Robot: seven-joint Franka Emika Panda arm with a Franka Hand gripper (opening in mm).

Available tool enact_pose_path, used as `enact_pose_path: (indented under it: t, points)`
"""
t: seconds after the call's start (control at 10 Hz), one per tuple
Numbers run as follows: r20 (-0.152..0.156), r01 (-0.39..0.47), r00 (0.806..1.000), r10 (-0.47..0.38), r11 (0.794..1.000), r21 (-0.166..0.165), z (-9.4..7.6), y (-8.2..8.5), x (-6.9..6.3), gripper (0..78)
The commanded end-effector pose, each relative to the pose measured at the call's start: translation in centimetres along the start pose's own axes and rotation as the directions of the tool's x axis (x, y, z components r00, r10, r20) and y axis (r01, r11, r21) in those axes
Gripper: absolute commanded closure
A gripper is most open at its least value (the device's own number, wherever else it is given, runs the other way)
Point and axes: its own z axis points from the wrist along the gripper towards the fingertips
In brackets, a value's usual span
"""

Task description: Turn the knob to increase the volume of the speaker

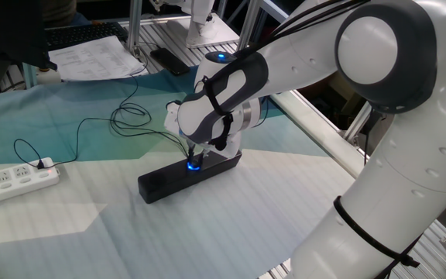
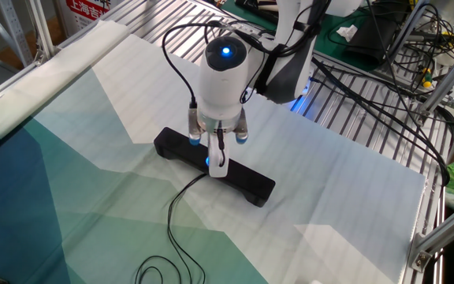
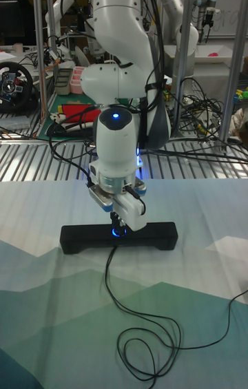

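Gripper lowered vertically onto speaker, fingers pinching blue-lit knob at mid-bar. Speaker flat on cloth-covered surface; thin cable trailing forward.

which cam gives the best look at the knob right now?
Tall fixed view: faces the speaker head-on, blue knob glowing under the gripper. Both other fixed views show only a blue sliver beside the fingers.

glossy white arm, black cables, blue wrist light.
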Motion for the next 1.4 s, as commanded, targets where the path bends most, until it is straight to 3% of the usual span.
enact_pose_path:
  t: [0.1, 0.6, 1.4]
  points:
    - [0.005, -0.059, 0.998, 0.059, 0.998, -0.005, -0.13, 0.09, -0.06, 76.3]
    - [0.012, -0.147, 0.989, 0.147, 0.989, -0.008, -0.13, 0.09, -0.06, 76.3]
    - [-0.001, -0.302, 0.953, 0.302, 0.953, -0.014, -0.13, 0.09, -0.06, 76.3]
